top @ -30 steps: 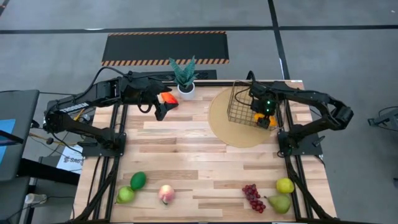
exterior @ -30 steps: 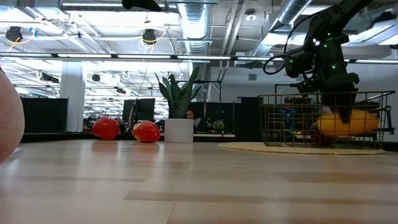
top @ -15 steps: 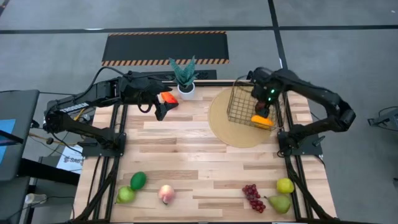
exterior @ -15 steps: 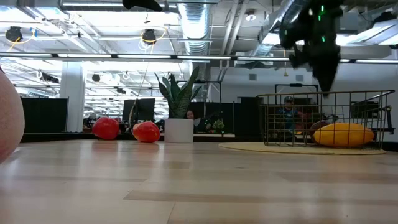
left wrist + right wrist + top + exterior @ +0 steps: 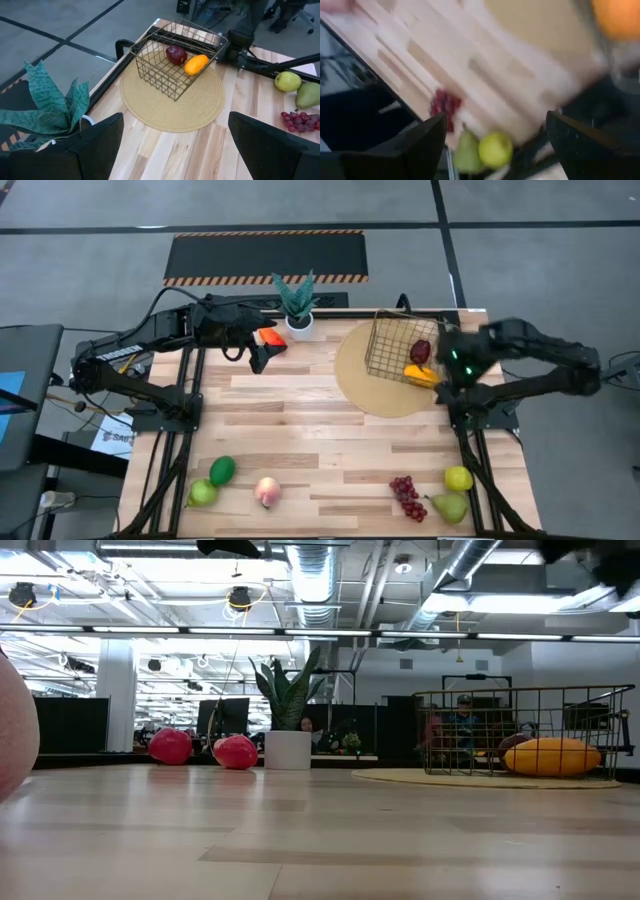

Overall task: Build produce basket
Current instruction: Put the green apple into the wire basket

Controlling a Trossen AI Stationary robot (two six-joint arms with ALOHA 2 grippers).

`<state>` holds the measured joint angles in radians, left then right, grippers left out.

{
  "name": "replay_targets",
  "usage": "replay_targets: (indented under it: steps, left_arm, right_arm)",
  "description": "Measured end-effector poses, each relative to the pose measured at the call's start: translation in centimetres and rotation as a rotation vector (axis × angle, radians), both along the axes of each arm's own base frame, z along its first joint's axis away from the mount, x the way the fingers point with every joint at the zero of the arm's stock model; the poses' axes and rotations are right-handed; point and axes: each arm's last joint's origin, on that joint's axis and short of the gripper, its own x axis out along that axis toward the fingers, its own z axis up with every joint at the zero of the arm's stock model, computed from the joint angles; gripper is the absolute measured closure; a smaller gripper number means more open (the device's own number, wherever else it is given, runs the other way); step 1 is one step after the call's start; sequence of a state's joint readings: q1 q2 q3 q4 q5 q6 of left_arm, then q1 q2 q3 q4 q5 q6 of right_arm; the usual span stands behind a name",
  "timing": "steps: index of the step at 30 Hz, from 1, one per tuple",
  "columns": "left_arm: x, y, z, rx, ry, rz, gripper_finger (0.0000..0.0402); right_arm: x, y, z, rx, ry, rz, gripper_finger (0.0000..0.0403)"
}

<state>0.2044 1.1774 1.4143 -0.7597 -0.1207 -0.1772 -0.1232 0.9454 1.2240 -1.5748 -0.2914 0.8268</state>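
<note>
Lying around the wooden table [image 5: 320,430]: grey concrete floor [image 5: 100,240] crossed by dark lines. Lying beyond the table's far edge: a black mat [image 5: 265,255] bordered with orange-and-black hazard stripes. Standing beside the table's left edge: a dark desk [image 5: 20,395]. Running overhead behind the table in the low view: silver ventilation ducts [image 5: 318,580] and rows of strip lights [image 5: 200,632], shining on a white pillar [image 5: 117,690] and dark office partitions [image 5: 70,725]. Sitting far behind the table: a person [image 5: 463,720].
</note>
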Motion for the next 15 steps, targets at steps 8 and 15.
replay_targets:
  steps: [8,15]
  left_arm:
    - [0.0,0.0,0.0,-0.001,-0.003,0.002,0.0054]
    - [0.0,0.0,0.0,0.004,-0.004,0.012,0.0054]
  right_arm:
    - [-1.1,5.6,-1.2,0.088,0.164,0.0,0.0046]
    - [0.5,11.2,-4.0,0.022,0.257,0.239,0.0046]
